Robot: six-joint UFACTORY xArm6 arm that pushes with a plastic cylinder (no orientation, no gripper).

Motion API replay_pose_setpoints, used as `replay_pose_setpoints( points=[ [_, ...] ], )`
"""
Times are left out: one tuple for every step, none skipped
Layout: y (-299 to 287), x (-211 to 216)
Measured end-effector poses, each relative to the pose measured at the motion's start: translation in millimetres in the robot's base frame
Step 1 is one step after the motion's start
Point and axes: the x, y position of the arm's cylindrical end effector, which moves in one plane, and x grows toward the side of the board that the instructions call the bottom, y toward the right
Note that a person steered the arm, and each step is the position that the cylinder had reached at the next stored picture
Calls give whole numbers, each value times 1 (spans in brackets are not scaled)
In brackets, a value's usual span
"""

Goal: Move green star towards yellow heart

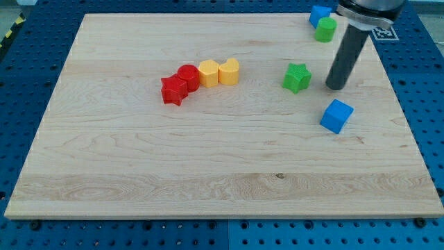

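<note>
My tip (336, 87) sat on the board just to the view's right of the green star (297, 77), a small gap between them, no jaws on this rod to report, while the yellow heart (229, 71) waited well off to the view's left.

Single view | raised, oblique, looking down across the pale wooden desk (208, 173) | moderately close: whole desk framed, blue perforated base (430, 83) at edges | no second view.
</note>
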Motion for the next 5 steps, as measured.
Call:
replay_pose_setpoints(
  points=[
    [-29,-9],
    [-59,-9],
    [-60,-7],
    [-60,1],
    [-62,8]
  ],
)
